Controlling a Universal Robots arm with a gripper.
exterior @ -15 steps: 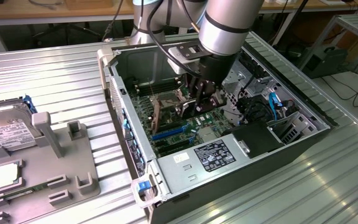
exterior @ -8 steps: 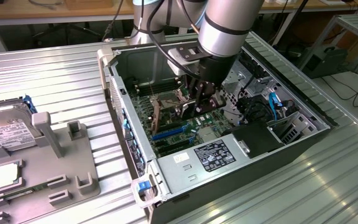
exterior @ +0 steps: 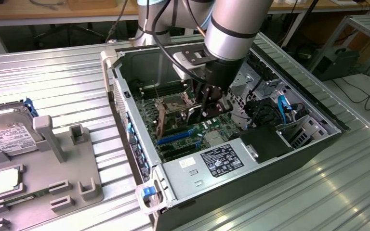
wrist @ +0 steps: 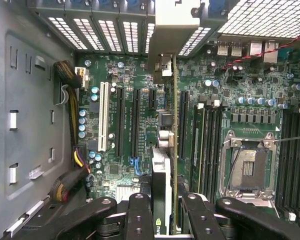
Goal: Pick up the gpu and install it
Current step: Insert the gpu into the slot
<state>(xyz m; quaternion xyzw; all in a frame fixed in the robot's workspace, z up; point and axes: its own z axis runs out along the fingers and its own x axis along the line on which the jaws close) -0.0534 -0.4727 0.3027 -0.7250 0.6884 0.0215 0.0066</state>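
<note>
Corrugated metal table (exterior: 56, 82), benches and cables in the background. An open PC case (exterior: 292, 77) is lying on its side on the table, interior facing up. The arm is reaching down into the case.

The pincer (wrist: 166, 210) is clamping the gpu (wrist: 161, 175), one finger on each face of the card, jaws standing narrow. In the exterior view the pincer (exterior: 205, 111) is sitting mid-case with the gpu (exterior: 171, 114) running from it toward the case's rear panel.

The card is standing on edge over the motherboard (wrist: 140, 100), board edge lining up along the black expansion slots, next to one long black slot (wrist: 182, 125). The silvery bracket (wrist: 172, 25) is sitting near the case's rear slot covers (wrist: 105, 30). Cannot tell whether the card edge is touching a slot.

Also inside the case: a white slot (wrist: 104, 117), an empty CPU socket (wrist: 247, 167), a cable bundle (wrist: 72, 120) by the case wall, and a power supply (exterior: 218, 161) at the case's near end.

Outside the case, on the exterior view's left: a grey fixture (exterior: 75, 173) with a hard drive (exterior: 5, 132) lying flat at its edge.
</note>
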